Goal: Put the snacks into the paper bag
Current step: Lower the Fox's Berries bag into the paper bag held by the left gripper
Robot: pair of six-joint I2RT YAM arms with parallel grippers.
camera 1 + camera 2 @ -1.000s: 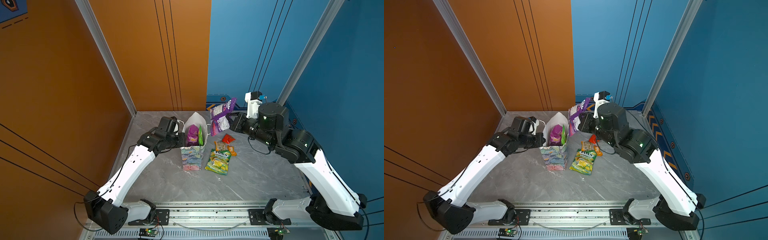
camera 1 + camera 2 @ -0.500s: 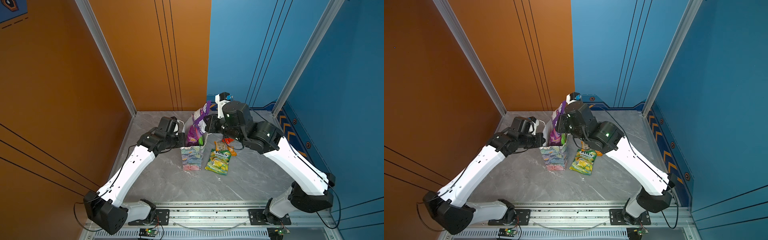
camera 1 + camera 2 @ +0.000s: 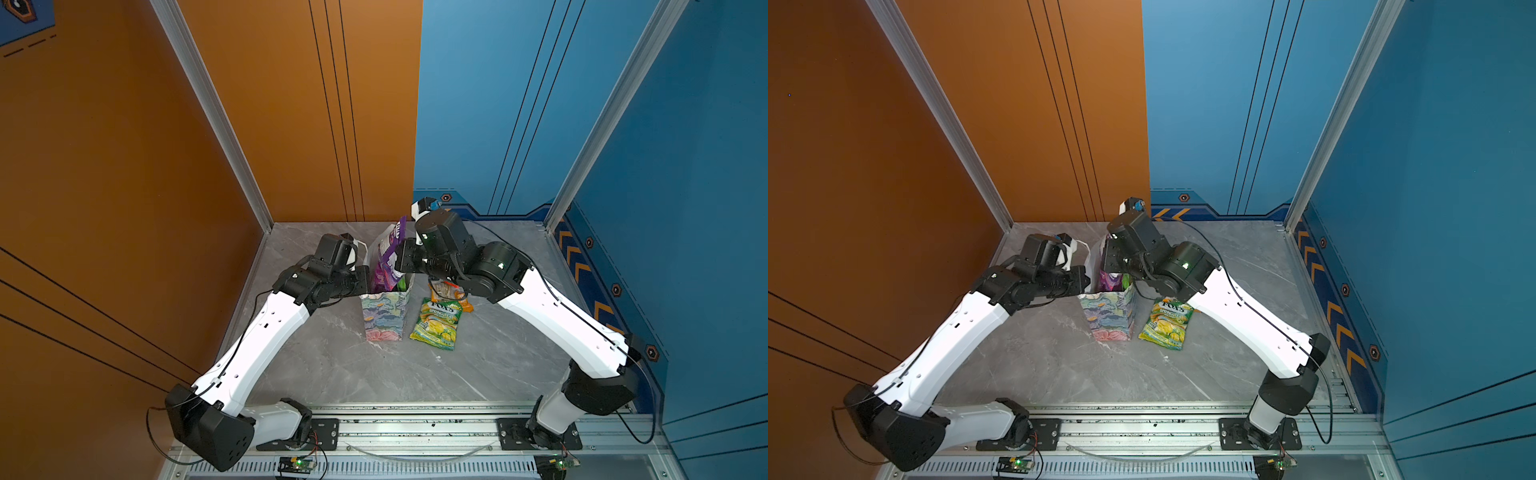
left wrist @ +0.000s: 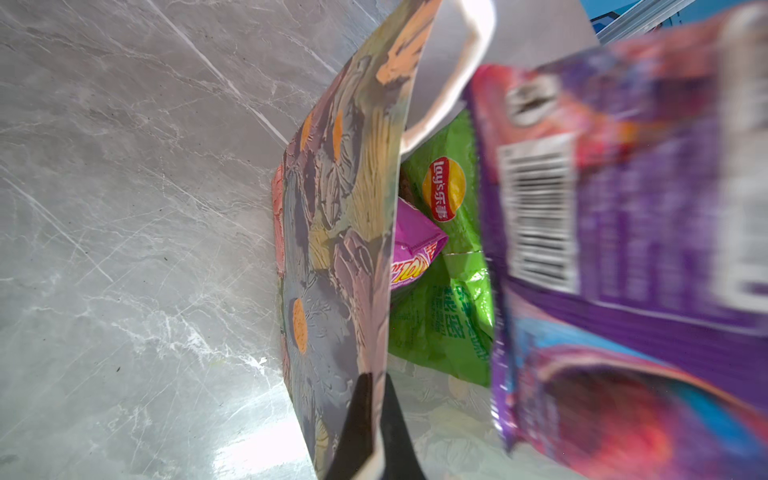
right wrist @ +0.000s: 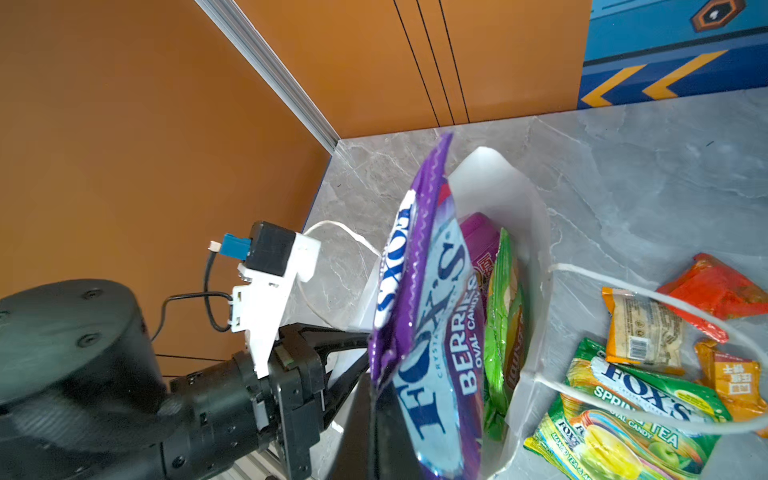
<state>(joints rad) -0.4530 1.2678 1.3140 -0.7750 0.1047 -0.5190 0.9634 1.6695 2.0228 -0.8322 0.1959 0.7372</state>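
Over the mouth of the paper bag point(image 3: 384, 316), toward the tabletop's far edge, the right tool point(image 3: 401, 262) pinches a purple FOX'S Berries packet point(image 5: 432, 332). The left tool point(image 4: 376, 390) clamps the bag's wall. A green Lay's packet point(image 4: 449, 199) and a magenta packet point(image 4: 415, 245) sit inside. The Spring Tea packet point(image 3: 438, 328) and three smaller packets point(image 5: 642, 332) lie beside it, yet to go.

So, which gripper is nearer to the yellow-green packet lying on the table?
Right. The right gripper holds the purple packet over the paper bag, which stands beside the yellow-green packet. The left gripper clamps the bag's wall on the side away from that packet.
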